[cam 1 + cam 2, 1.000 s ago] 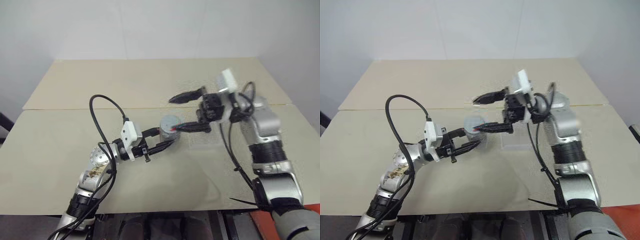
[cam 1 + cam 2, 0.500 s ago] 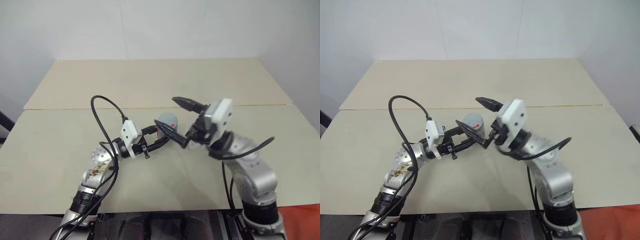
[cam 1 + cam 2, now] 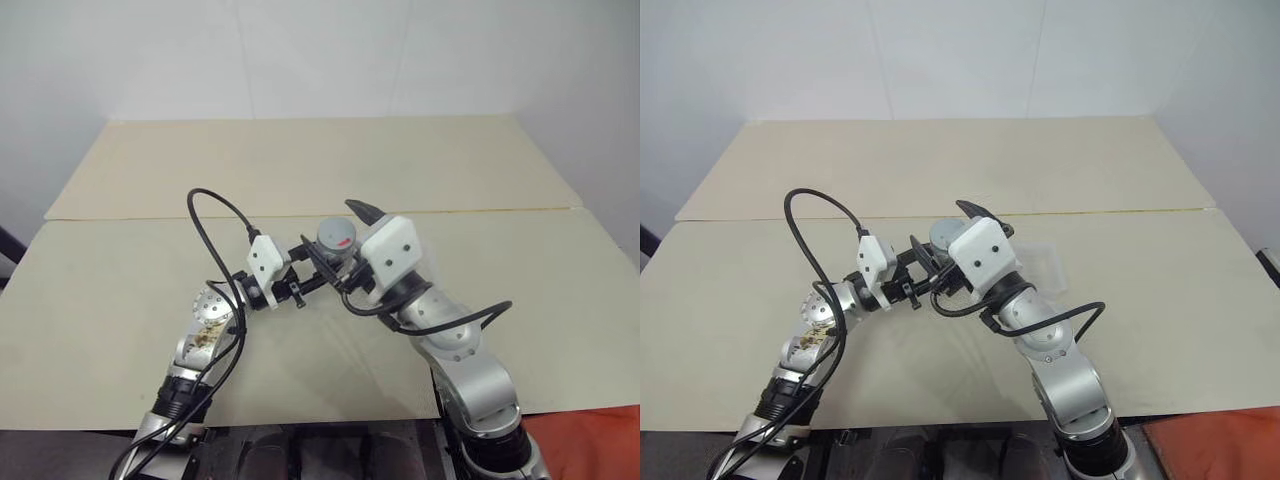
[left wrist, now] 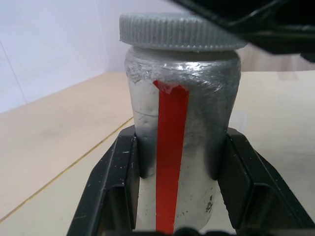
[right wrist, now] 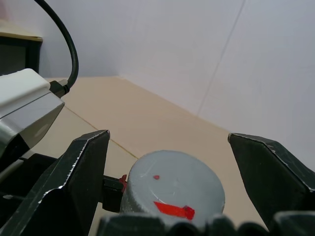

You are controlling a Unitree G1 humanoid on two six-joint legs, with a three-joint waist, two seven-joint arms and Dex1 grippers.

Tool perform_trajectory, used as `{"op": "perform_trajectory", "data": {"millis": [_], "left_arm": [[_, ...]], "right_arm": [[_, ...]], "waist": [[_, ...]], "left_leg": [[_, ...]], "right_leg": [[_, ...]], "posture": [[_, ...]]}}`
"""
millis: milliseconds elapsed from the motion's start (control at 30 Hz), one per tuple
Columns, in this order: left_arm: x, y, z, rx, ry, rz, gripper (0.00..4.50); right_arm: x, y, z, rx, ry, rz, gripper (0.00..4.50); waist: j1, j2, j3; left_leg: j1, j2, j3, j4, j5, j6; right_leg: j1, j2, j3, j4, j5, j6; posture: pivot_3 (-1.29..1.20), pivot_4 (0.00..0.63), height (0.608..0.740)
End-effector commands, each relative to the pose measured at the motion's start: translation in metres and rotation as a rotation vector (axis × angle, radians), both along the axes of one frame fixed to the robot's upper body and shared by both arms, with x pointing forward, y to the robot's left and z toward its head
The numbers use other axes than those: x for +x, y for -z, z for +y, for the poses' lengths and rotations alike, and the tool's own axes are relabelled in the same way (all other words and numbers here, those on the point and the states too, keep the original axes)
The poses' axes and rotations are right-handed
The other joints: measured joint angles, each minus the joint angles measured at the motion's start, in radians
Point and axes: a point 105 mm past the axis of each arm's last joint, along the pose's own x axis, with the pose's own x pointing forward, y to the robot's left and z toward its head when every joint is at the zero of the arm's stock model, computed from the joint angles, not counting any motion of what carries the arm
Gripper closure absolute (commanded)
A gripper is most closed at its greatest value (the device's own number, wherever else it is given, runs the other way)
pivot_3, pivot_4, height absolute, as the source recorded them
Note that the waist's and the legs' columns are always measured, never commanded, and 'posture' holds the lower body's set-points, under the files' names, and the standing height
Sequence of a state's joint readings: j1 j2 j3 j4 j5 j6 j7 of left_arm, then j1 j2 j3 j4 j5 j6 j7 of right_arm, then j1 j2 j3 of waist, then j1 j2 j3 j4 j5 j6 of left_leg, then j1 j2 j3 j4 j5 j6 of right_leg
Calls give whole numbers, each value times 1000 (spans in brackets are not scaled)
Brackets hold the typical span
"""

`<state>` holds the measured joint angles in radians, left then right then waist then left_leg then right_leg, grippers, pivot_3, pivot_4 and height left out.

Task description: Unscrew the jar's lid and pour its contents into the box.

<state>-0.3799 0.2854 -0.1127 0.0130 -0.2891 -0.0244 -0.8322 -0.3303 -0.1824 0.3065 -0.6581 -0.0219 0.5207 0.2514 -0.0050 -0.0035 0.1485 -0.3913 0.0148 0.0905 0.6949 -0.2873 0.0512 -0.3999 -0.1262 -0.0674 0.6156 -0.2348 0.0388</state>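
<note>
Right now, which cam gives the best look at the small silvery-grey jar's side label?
Left wrist view: the small silvery-grey jar sits close up, its red stripe facing the lens, clamped by the left pincer. Right wrist view shows mainly the round grey lid from above; in the eye views the jar is small and partly behind the right arm.

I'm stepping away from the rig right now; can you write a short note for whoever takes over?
Left gripper: shut on the jar, held upright above the table.
Right gripper: open, fingers either side of the lid, not touching it.
Box: on the table just beyond the right arm.
Done: jar picked up, right gripper lined up at the lid.
Left: close on the lid, unscrew it, pour the contents into the box. The contents can't be seen with the lid on.
</note>
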Motion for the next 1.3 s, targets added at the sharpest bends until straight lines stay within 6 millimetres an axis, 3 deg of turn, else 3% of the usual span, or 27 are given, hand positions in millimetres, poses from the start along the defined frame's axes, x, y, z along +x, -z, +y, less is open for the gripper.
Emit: {"op": "perform_trajectory", "data": {"millis": [33,467,567,667,700,933,1067,1300], "left_arm": [[-2,-13,-1,-15,-2,-66,2629],[-3,-14,3,-15,-20,-67,2629],[-3,-14,4,-13,-21,-68,2629],[-2,-13,4,-7,-23,-68,2629],[-2,-13,4,-5,-24,-68,2629],[-4,-15,2,-1,-3,-74,2629],[-12,-13,-3,9,58,-64,2629],[-30,-12,-17,27,173,-58,2629]], "right_arm": [[-2,-7,-4,38,16,-21,17],[4,1,-3,60,15,34,17],[4,1,-3,70,14,39,591],[5,1,-4,67,23,34,1576],[5,2,-5,65,26,33,1719],[8,3,-15,63,26,48,1720],[3,3,-22,49,-101,68,1720],[-10,-2,-36,-25,-559,138,1720]], "waist": [[-1,0,0],[-7,0,0],[-7,0,0],[-7,0,0],[-7,0,0],[-7,0,0],[-6,0,0],[-7,0,0]], "left_leg": [[0,0,0,0,0,0],[0,0,0,0,0,0],[0,0,0,0,0,0],[0,0,0,0,0,0],[0,0,0,0,0,0],[0,0,0,0,0,0],[0,0,0,0,0,0],[1,1,0,0,-1,2]], "right_leg": [[0,0,0,0,0,0],[0,0,0,0,0,0],[0,0,0,0,0,0],[0,0,0,0,0,0],[0,0,0,0,0,0],[0,0,0,0,0,0],[0,0,0,0,0,0],[2,0,0,-3,0,0]], "posture": [[0,150,740],[0,150,740],[0,150,740],[0,150,740],[0,150,740],[0,150,740],[0,150,740],[0,150,740]]}}
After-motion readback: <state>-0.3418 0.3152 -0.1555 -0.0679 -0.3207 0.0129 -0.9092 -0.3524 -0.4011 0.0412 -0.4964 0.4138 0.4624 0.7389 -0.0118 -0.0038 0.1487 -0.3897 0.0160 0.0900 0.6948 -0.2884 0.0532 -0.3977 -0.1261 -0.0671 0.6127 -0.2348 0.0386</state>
